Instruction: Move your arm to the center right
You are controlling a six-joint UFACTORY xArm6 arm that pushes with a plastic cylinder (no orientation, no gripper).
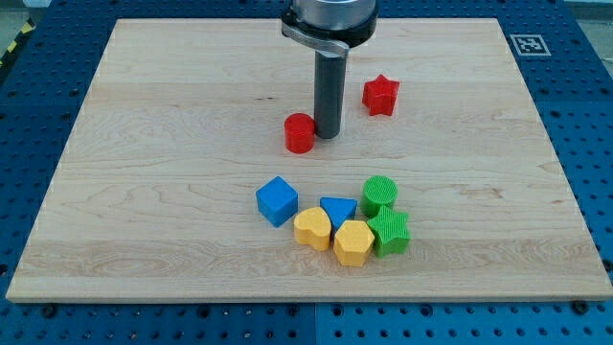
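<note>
Camera view shows the rod's tip (328, 134), bearing no jaws, upper centre of the board (144, 144), just right of the red cylinder (300, 133), left of the red star (380, 96), well above the lower cluster of blocks.

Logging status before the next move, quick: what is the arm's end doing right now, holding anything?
My tip: a bare rod with no jaws, holding nothing, down on the wooden board, just right of the red cylinder block.
</note>
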